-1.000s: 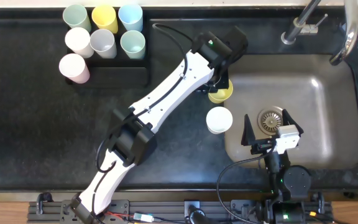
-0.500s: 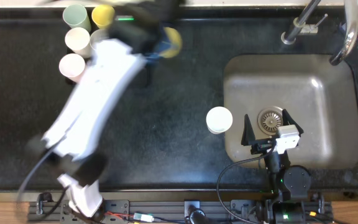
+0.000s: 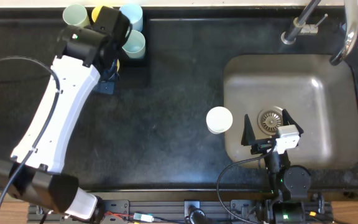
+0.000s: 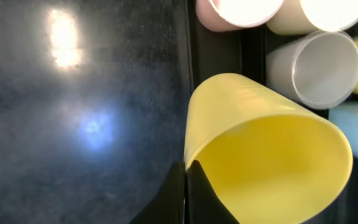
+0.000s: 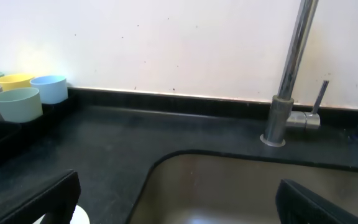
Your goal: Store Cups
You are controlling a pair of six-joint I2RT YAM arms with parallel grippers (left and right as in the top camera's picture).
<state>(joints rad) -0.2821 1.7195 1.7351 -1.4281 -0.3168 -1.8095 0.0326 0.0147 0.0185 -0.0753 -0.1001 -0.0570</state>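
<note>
The yellow cup [image 4: 266, 155] is pinched by its rim in the left gripper [image 4: 186, 186], one finger being seen inside the wall and one outside; it is held tilted at the edge of the black tray [image 3: 132, 71], just beside the pink cup [image 4: 241, 9] and the grey cup [image 4: 316, 68] stored there; the right gripper [image 3: 269, 124] is held with fingers spread over the sink [image 3: 328, 74]; a white cup [image 3: 219, 119] is left upright on the counter [image 3: 166, 137] at the sink's rim.
</note>
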